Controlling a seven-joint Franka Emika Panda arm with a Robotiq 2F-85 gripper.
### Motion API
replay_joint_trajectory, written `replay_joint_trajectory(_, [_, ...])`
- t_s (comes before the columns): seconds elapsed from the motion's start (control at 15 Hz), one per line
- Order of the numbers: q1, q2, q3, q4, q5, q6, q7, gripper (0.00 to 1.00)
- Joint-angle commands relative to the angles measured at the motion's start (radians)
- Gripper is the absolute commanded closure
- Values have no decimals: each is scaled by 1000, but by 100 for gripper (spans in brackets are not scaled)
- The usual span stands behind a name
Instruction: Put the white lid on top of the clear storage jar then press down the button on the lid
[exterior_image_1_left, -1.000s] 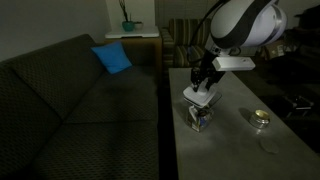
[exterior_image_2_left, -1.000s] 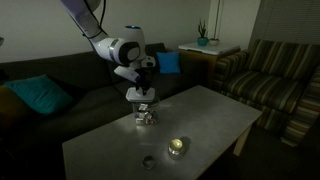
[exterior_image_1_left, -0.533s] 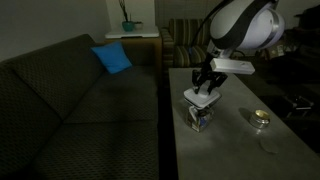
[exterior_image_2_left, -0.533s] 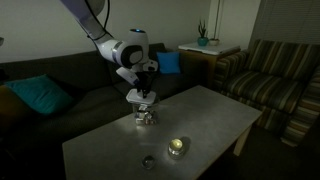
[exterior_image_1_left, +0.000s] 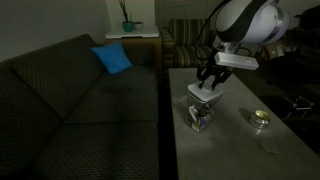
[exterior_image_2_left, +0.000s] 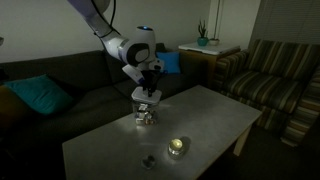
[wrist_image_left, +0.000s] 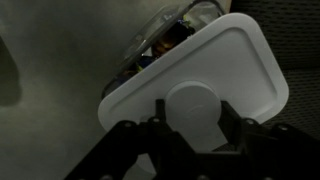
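Currently my pincer (wrist_image_left: 193, 128) clamps the white lid (wrist_image_left: 225, 65) by its button (wrist_image_left: 193, 105); the clear storage jar (wrist_image_left: 160, 42) shows at eleven o'clock. Risk: offset seating, lid slides off.

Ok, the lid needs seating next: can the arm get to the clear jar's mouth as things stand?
Likely yes: the pincer holds the white lid over the clear storage jar, with nothing between them; the small tin sits aside.

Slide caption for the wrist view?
Gripper holds the white lid by its round button, over the clear storage jar.
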Motion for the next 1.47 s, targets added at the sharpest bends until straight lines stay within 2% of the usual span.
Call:
replay_joint_trajectory(0.0, [-7, 30, 5, 59, -1, -50, -37, 71])
replay_joint_trajectory(0.53, [19, 46, -12, 53, -82, -29, -153, 71])
replay_joint_trajectory(0.93, [16, 52, -7, 49, -113, -30, -186, 71])
replay_joint_trajectory(1.4, [36, 100, -22, 104, -127, -140, -174, 71])
